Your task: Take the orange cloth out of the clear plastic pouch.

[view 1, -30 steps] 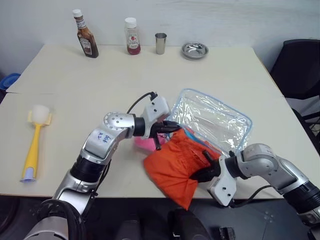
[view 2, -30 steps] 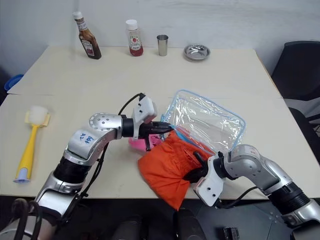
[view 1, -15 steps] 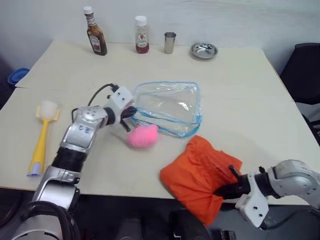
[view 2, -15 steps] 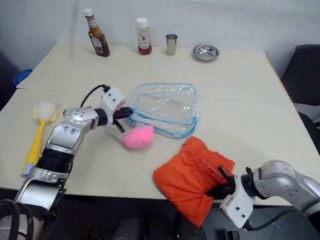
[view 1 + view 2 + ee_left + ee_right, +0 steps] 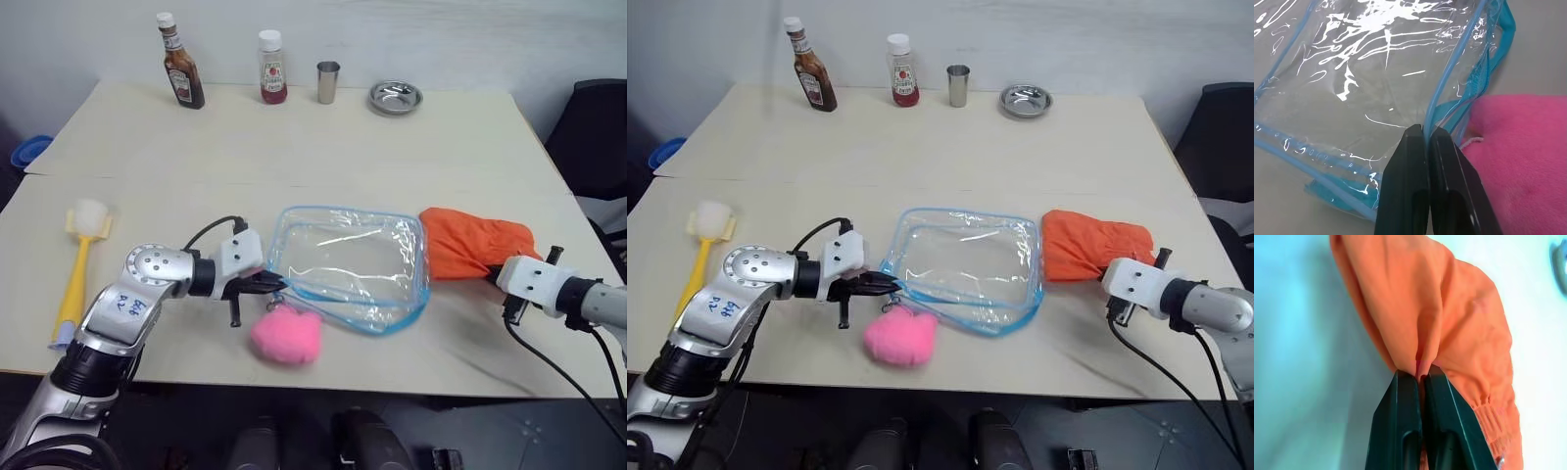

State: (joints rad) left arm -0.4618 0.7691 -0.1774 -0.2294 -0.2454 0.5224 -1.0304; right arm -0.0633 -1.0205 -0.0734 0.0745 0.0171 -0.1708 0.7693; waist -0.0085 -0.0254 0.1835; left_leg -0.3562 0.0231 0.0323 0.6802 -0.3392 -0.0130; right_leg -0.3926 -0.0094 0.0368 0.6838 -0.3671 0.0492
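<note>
Since a second ago the orange cloth (image 5: 472,245) has come clear of the clear plastic pouch (image 5: 351,266) and now lies on the table (image 5: 294,147) just right of it, its long axis running left to right. The extraction looks done; only letting go remains. The right gripper (image 5: 1419,378) pinches the cloth's fold; the left gripper (image 5: 1424,131) pinches the pouch's blue rim
</note>
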